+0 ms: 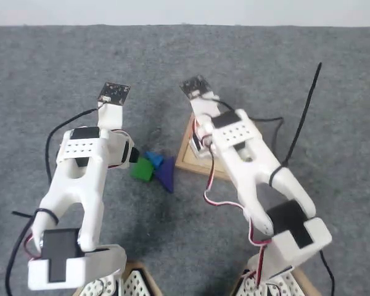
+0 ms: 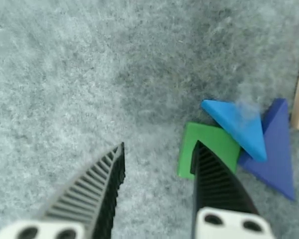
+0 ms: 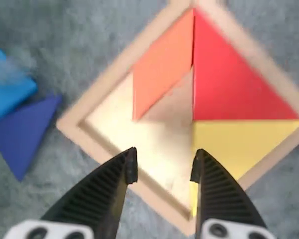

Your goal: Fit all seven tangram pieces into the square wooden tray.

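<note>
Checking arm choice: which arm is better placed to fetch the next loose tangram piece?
Probably left. The left pincer hangs open at the green piece, with the light blue triangle and dark blue triangle just past it. The right pincer hangs open over the wooden tray, away from them.

A: Tray (image 3: 72,127)?
B: Square, pale wood, flat on carpet. Inside: orange parallelogram (image 3: 162,64), red triangle (image 3: 229,79), yellow triangle (image 3: 239,142). Red touches both others. Part of floor bare.
A: Loose pieces?
B: Three, bunched just beside tray. Green piece (image 2: 209,137) flat; light-blue triangle (image 2: 236,127) tilted across it and the dark-blue triangle (image 2: 276,154)
</note>
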### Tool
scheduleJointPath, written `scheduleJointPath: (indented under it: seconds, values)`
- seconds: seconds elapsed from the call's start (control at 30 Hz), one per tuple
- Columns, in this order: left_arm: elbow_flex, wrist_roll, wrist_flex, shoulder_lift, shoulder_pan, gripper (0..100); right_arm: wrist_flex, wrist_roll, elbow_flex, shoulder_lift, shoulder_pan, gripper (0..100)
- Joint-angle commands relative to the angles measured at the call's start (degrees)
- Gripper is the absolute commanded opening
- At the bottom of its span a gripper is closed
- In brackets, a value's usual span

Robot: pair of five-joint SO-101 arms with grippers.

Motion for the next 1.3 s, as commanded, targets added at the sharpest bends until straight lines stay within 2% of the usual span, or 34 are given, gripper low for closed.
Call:
scheduleJointPath:
  seconds: [0.0, 0.17, 0.33, 0.8, 0.93, 1.27]
  values:
    - [-0.7, -0.3, -1.0, -0.7, -0.2, 21, -4.0, 0.5, 5.4, -4.3, -0.1, 18.7]
    - [-0.6, -0.2, -0.9, -0.7, -0.2, 21, -5.1, 0.3, 9.2, -4.3, -0.9, 18.7]
    - [-0.5, -0.2, -0.7, -0.7, -0.2, 21, -7.1, -2.4, 8.2, -4.9, -0.7, 18.6]
    - [-0.5, -0.3, -0.9, -0.7, -0.2, 21, -8.3, -2.8, 9.8, -3.6, -0.9, 18.6]
    - [-0.5, -0.2, -0.9, -0.7, -0.2, 21, -10.5, -5.7, 9.8, -3.6, -0.9, 18.6]
    - [-0.5, -0.1, -0.8, -0.7, -0.2, 21, -10.4, -3.1, 12.0, -3.5, -1.1, 18.4]
